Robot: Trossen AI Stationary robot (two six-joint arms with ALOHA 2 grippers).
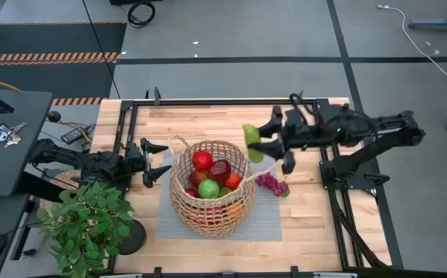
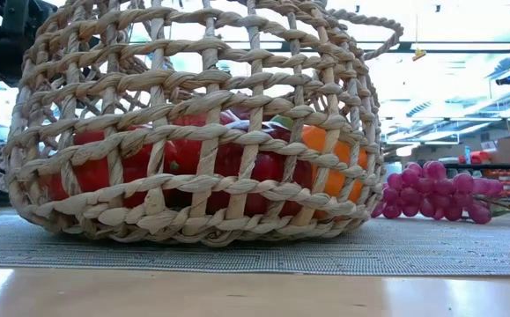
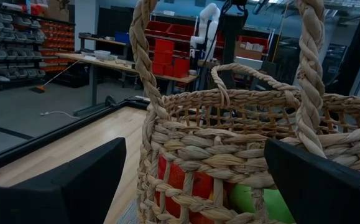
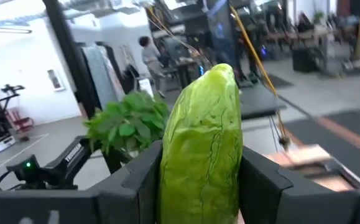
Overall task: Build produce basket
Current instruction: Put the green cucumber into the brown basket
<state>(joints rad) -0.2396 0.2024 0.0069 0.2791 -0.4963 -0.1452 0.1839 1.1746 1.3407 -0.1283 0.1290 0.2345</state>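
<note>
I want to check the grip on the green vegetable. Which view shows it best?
Right wrist view: the green vegetable fills the frame, clamped between the right gripper's fingers. The high view shows it small, right of the basket. The other views miss it.

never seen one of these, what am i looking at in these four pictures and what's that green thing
This is a two-armed robot at a wooden table, filling a wicker basket with toy produce. One picture looks straight down from above, one sits at table height, and two come from cameras on the arms' wrists. From above, the left gripper waits open beside the basket, near its loop handle. The right gripper is shut on a light green leafy vegetable, held above the table just right of the basket; its wrist camera shows it close up. The basket stands on a grey mat and already holds red, green and orange pieces. Purple grapes lie on the mat beside it. A potted plant stands at the left corner.
</note>
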